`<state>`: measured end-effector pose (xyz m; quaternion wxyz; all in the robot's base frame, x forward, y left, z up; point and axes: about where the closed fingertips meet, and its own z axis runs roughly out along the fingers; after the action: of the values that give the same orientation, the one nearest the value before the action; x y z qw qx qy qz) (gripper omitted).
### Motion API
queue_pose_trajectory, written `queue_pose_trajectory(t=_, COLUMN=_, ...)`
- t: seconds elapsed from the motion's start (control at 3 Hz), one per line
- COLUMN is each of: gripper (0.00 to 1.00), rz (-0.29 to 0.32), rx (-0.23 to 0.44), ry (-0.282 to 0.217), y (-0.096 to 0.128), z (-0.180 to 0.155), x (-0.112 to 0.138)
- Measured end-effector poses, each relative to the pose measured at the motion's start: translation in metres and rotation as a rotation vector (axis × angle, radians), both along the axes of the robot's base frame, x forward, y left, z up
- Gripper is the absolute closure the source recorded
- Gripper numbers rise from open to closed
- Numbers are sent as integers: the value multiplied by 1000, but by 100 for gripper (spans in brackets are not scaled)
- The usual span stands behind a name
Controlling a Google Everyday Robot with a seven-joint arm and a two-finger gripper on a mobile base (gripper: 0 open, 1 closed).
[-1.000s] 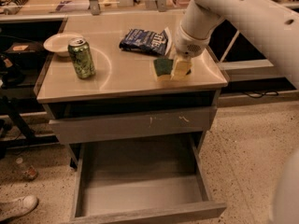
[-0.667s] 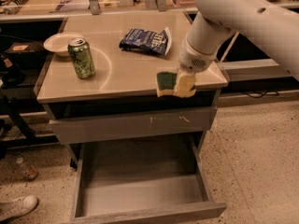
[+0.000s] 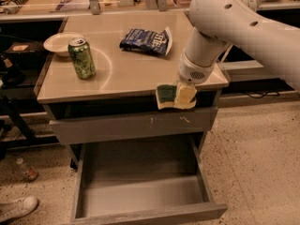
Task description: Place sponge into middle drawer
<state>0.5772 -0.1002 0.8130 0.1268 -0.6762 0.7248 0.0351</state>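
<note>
The job stood roughly halfway. The sponge (image 3: 165, 95) was off the table and in the air, but not yet in the middle drawer (image 3: 140, 196), which stood pulled out wide with its grey floor bare. The gripper (image 3: 179, 96) hung above the drawer's back right part, higher than the scratched drawer front (image 3: 131, 125) that sat over the drawer. It was closed on the sponge, pinching it from above, the jaws only as far apart as the sponge was thick. What was left, as I judged it, was to carry the sponge forward and down over the drawer's floor and let go.

The sponge looked small. Its dark green scrub face was turned toward the camera, with pale yellow foam along its lower and right edges, and it hung slightly tilted. Its far side was hidden by the gripper.

Behind and above the drawer, on the table top (image 3: 131, 71), stood a green can (image 3: 82, 57), a blue snack bag (image 3: 146, 40) and a white bowl (image 3: 60, 42), all well apart from the sponge.
</note>
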Motion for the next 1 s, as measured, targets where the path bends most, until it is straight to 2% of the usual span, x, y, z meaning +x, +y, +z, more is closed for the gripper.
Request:
queue_pose_trajectory(t=0.33, gripper=100, rz=-25, rx=-12, ry=37, y=-4, z=-8, x=-29)
queue_pose_trajectory(t=0.67, gripper=100, rz=-82, rx=-11, ry=136, y=-10, z=-37, x=-86)
queue_pose_trajectory(t=1.0, gripper=100, rz=-82, rx=-11, ry=136, y=-10, z=-37, x=-86)
